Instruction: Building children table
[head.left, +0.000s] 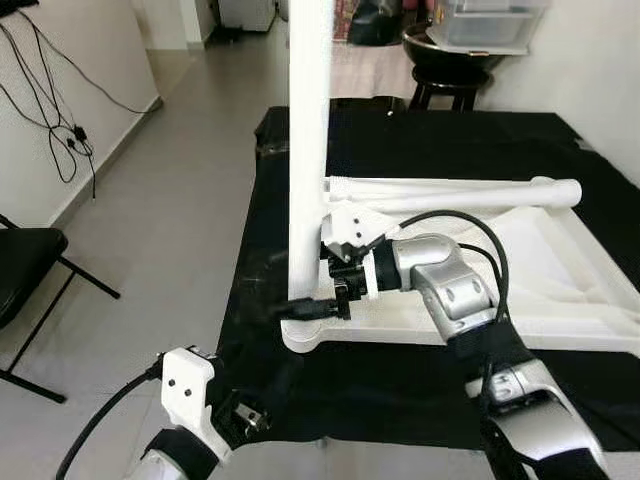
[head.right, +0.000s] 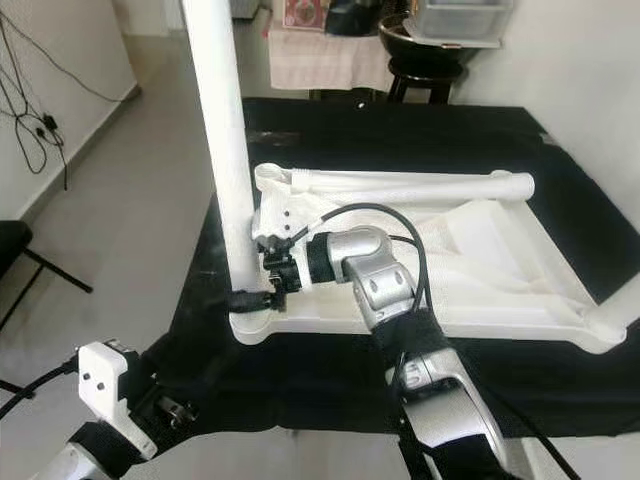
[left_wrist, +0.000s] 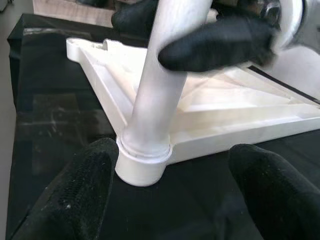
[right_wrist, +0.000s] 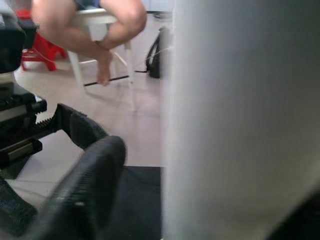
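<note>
So you've got the white tabletop (head.left: 560, 290) lying upside down on the black cloth (head.left: 450, 140) that covers the work table, and one white table leg (head.left: 308, 150) stands upright in the corner socket (left_wrist: 142, 167) nearest the robot's left. Your right claw (head.left: 312, 308) is open around that leg partway up, well above the socket, with one black finger (left_wrist: 215, 47) across the tube in the left wrist view. A second leg (head.left: 450, 190) lies flat along the far edge of the tabletop. Your left claw (left_wrist: 170, 195) sits low near the front edge of the cloth with its fingers spread wide, pointing at the socket without touching it. Off the cloth there's a black folding chair (head.left: 25, 270) on the left, cables (head.left: 60, 130) hanging on the wall, and a clear storage bin (head.left: 490, 22) on a dark stool (head.left: 450, 80) at the back; can't tell what's inside it. A person (right_wrist: 100, 25) sits on a white chair in the right wrist view.
</note>
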